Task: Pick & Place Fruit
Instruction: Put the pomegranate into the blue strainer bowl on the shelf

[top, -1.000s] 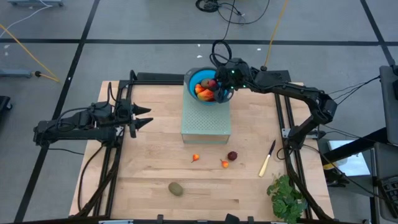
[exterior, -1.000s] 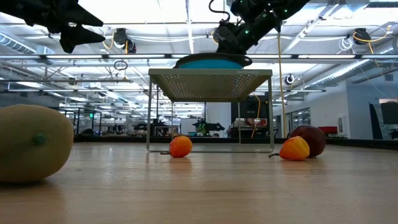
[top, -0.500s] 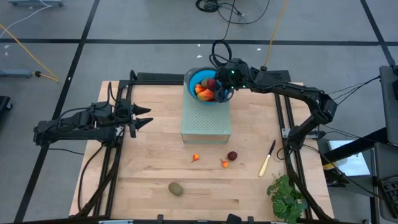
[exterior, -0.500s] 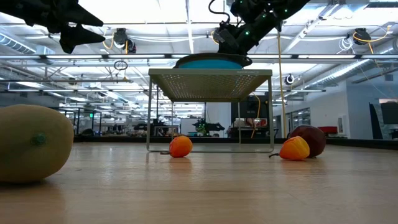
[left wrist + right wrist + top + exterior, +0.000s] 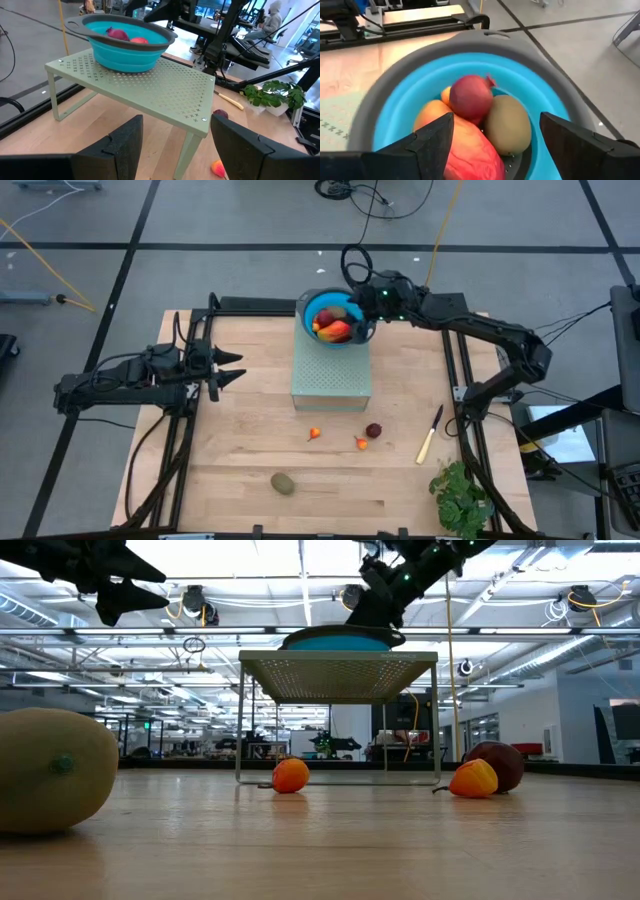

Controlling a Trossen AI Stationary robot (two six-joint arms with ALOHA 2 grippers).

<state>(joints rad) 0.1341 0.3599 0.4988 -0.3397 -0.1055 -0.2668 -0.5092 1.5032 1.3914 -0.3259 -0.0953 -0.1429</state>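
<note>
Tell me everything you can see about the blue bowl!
The blue bowl is round, bright blue inside with a dark grey rim and a small tab handle, and looks like soft rubbery plastic. It sits upright at the back of the pale green perforated rack. Inside lie a dark red round fruit, a brownish-green oval fruit and orange-red pieces. The right hand hovers open just above it, empty.

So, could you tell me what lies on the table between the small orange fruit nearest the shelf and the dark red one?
Another small orange fruit lies between the orange one and the dark red one, slightly nearer the table's front edge; the high view shows it.
</note>
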